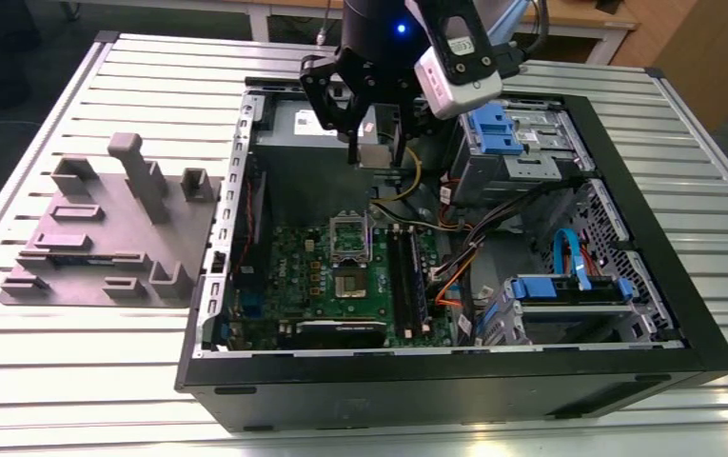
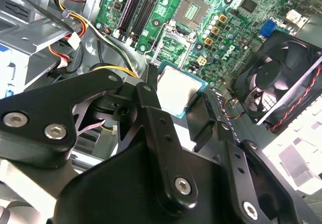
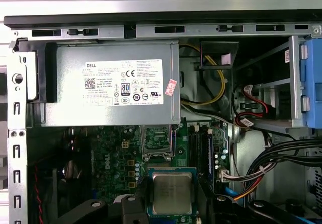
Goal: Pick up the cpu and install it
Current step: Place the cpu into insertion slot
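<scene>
Computer case [image 1: 465, 376] on slatted table [image 1: 85, 367]; stepped block [image 1: 97, 248] on table, at exterior view's left of case. Motherboard [image 1: 300, 271] inside case. Gripper [image 1: 383, 152] above motherboard, cpu [image 3: 172, 194] between its fingers.

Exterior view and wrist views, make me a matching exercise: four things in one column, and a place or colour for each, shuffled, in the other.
Things
1. cpu
2. power supply
3. fan
4. grey block

Place or colour
A. outside the case, on the slatted table, at the exterior view's left
B. black, with blades
C. pale grey box with a white label
D. between the fingers of the gripper, above the green board

Pairs: 1-D, 2-C, 3-B, 4-A
</scene>
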`<state>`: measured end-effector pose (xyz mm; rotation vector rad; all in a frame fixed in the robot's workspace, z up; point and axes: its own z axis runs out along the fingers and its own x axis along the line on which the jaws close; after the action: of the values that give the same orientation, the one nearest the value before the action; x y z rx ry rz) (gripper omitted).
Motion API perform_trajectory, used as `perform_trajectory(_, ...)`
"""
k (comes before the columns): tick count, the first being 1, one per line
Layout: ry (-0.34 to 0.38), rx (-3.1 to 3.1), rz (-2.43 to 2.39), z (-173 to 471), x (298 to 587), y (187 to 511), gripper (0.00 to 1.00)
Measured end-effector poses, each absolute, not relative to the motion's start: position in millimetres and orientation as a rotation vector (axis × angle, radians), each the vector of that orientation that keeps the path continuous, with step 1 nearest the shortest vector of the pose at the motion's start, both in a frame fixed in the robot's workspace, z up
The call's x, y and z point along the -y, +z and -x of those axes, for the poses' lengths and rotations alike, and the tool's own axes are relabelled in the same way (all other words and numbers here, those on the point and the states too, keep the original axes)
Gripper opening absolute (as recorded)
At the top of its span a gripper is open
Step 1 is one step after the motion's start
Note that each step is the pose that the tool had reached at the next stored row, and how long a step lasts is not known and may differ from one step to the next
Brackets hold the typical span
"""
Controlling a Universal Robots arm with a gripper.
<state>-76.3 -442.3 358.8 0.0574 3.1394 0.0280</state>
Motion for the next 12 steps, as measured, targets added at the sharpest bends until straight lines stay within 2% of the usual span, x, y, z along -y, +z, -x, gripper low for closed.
perform_trajectory(12,0.028,-3.139,-0.057,76.3,443.6,357.9,0.47)
